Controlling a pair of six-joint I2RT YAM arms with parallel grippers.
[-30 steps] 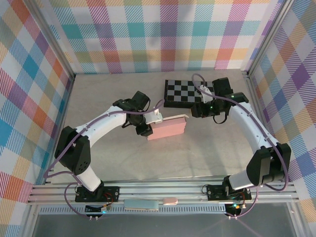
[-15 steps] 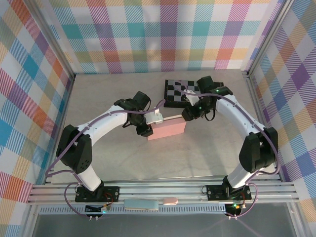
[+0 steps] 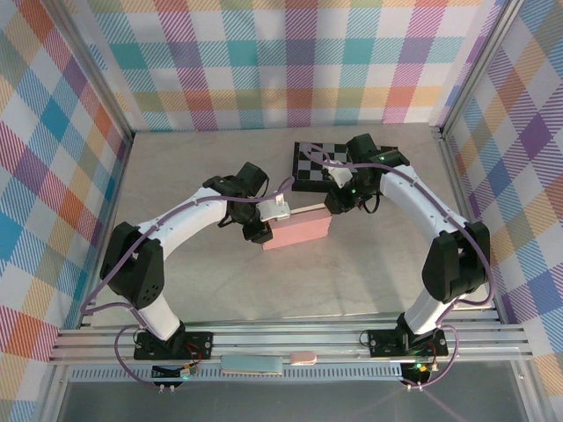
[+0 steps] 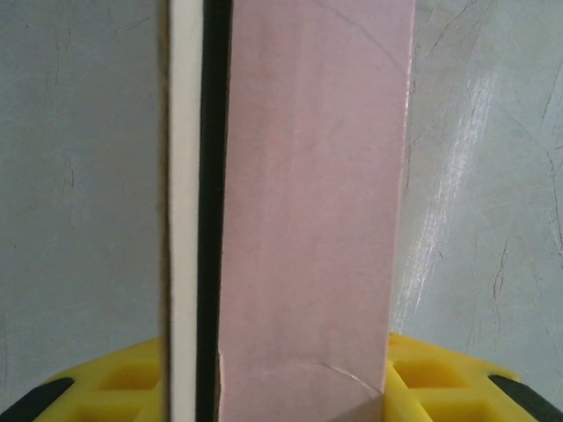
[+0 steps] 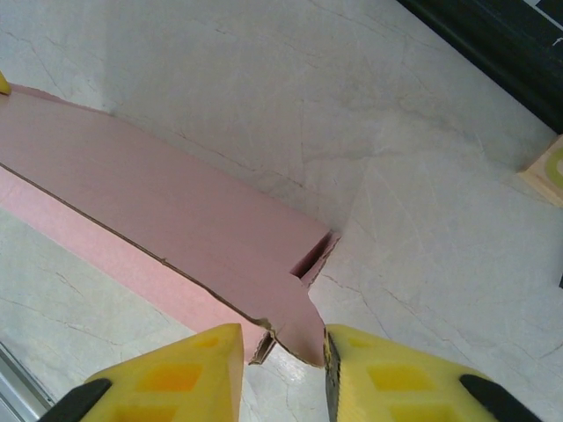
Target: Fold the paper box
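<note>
Box: the box (image 3: 299, 230) is pale pink thin card, already a long shallow shape rather than a flat sheet, held on edge by the left end effector.
Where: it stretches between the two end effectors. One short end is inside the left one, and the other sits just ahead of the right one's fingertips.
Look: matte and smooth, with faint creases. A white strip (image 4: 185, 176) runs along one long side across a dark gap, so that side seems not fully closed. At the far end a small flap (image 5: 295, 338) sticks out with a ragged, bent edge.
Left end effector: the left end effector (image 4: 277, 391) is pinching the box, with a yellow finger hard against each long side.
Right end effector: the right end effector (image 5: 283, 369) is narrowly spread with the flap's corner in the gap. I cannot tell whether it has a firm bite.
Step, as I judge it: tucking or pressing the end flap while the other end is held.
Risk, crush: the card is thin, so a hard squeeze on the flap could crumple it instead of folding it on the score.
Risk, tear: the flap's edge already looks frayed, so a sideways pull could rip it.
Risk, slip: a push along the box could slide it through the left pinch or buckle the long panel.
Risk, spring-back: the open long side may gape wider if the ends are twisted against each other.
Board: the board (image 3: 330, 165) lies just behind the right end effector, near enough to be knocked.
</note>
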